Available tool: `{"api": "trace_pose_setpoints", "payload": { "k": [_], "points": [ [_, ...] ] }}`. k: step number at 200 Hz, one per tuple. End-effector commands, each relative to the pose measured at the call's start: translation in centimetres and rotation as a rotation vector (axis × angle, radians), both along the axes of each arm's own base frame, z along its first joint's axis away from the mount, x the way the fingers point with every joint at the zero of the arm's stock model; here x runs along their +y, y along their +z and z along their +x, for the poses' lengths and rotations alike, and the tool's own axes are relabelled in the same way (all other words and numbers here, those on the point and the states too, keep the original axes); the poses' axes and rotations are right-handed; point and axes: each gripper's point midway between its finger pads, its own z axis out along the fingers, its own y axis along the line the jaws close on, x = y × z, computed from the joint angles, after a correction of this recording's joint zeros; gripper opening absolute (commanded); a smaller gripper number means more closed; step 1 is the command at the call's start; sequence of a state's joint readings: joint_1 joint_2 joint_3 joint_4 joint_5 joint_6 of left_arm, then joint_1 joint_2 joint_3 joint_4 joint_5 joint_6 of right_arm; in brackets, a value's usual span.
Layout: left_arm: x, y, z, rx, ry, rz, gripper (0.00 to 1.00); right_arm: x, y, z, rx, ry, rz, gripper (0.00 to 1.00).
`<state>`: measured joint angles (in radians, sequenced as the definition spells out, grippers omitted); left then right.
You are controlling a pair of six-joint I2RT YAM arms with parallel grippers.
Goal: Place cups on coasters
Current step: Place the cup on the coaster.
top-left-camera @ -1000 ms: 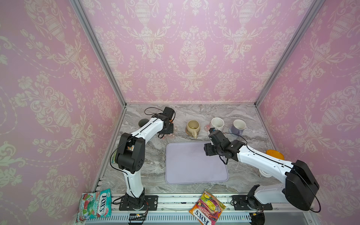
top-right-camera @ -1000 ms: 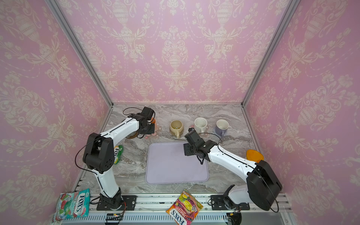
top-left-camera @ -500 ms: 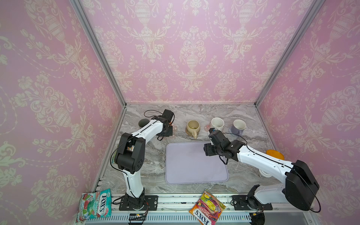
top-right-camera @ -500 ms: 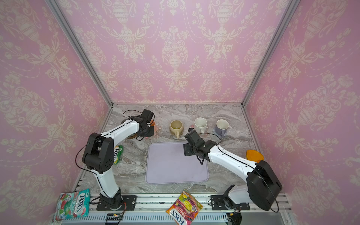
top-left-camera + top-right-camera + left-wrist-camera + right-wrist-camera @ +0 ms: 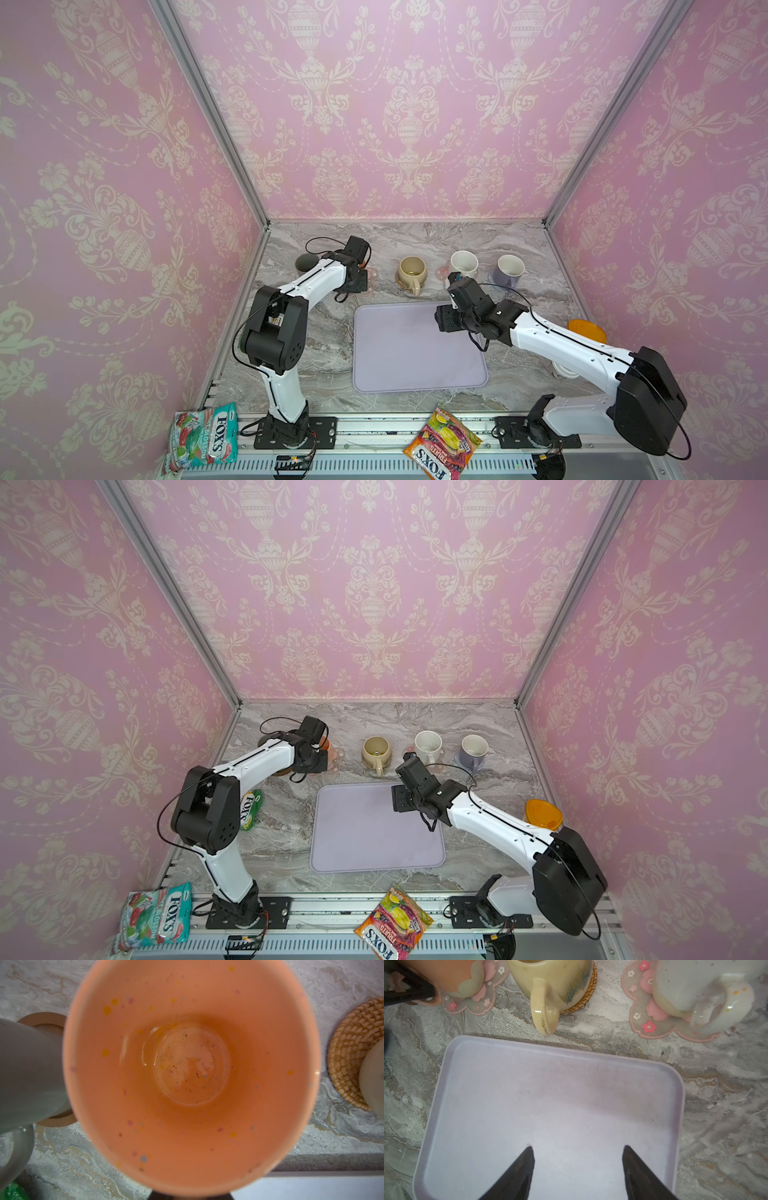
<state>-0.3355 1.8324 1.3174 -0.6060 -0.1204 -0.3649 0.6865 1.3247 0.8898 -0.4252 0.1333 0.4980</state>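
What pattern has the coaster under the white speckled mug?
Pink flowers on the clear coaster; right wrist view.

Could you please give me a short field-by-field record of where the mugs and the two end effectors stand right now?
peach mug: gripped by left end effector, at pink-flower coaster; contact unclear
beige mug: on rattan coaster
speckled white mug: on second pink-flower coaster
grey-green mug: on brown disc
lavender mug: upright; coaster underneath too small to tell
right end effector: open, empty, above lavender tray
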Motion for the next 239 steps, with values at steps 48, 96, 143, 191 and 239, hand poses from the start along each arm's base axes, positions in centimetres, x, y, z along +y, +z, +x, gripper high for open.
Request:
{"api": "trace_pose_setpoints", "payload": {
  "k": [48,96,143,191,239],
  "points": [
    [-0.4,3.5,2.0,-0.124,0.016,-0.05,0.0,-0.8,0.4,-0.3,-0.005,-0.021,0.0,0.69],
    [-0.2,4.6,2.6,-0.149,0.013,-0.032,0.0,-0.7,0.1,-0.2,-0.001,-0.018,-0.001,0.69],
    [-0.2,5.8,3.2,-0.194,0.015,-0.035,0.0,-0.6,0.0,-0.1,-0.003,-0.013,-0.005,0.69],
    [0.2,4.7,3.4,-0.168,0.017,0.004,0.0,-0.3,-0.5,0.0,0.009,-0.005,-0.007,0.69],
    [-0.1,3.0,3.7,-0.147,0.04,-0.024,0.0,-0.2,-0.6,0.2,0.01,-0.003,-0.011,0.69]
  ]
}}
